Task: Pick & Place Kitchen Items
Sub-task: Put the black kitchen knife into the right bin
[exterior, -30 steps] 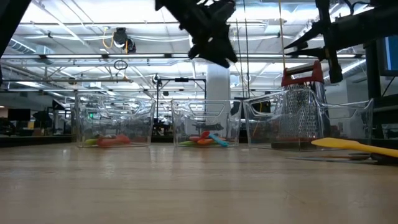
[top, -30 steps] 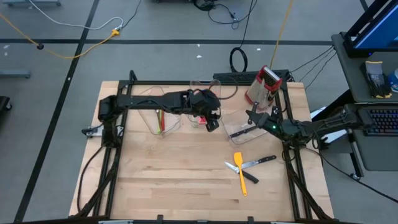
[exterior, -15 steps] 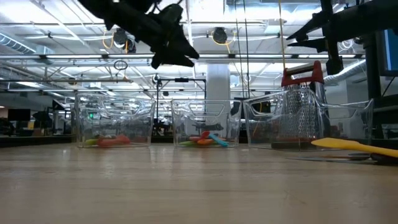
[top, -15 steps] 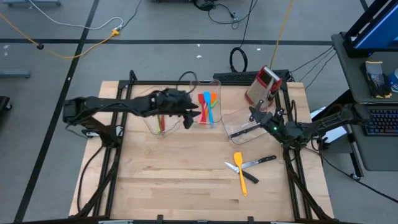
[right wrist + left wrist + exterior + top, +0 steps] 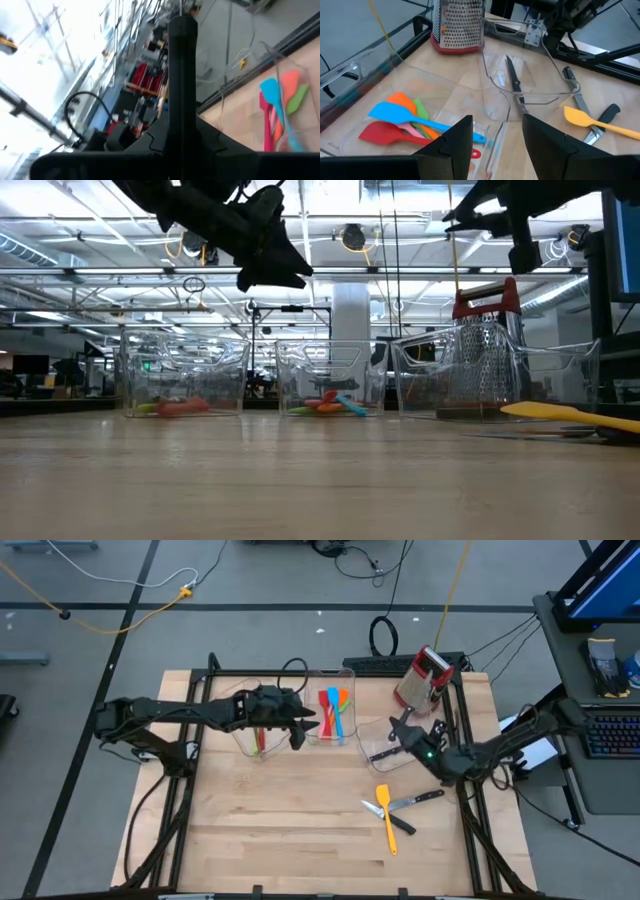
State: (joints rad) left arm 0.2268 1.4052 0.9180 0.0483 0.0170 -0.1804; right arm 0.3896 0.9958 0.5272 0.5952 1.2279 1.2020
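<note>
- left gripper [image 5: 298, 730]: raised above the table between the left bin [image 5: 262, 730] and the middle bin [image 5: 333, 715]; its fingers [image 5: 455, 140] stand apart with nothing between them.
- right gripper [image 5: 396, 727]: held high over the right bin [image 5: 395, 745], near the grater [image 5: 421, 678]; fingers closed on a long black-handled item, most likely a knife.
- middle bin: holds a blue spatula [image 5: 402, 116], a red spatula [image 5: 387, 134], an orange spatula [image 5: 403, 100] and a green one [image 5: 420, 108], lying in a heap.
- left bin: holds red and green utensils [image 5: 258, 734]; their kinds cannot be told.
- right bin: a black-handled knife [image 5: 512, 75] lies flat inside.
- open table [image 5: 270, 830], in front of the right bin: a yellow spatula [image 5: 386, 816] crosses a second black-handled knife [image 5: 412, 801]; another dark-handled piece lies under the spatula.
- grater: upright at the far right corner of the table, behind the right bin.
</note>
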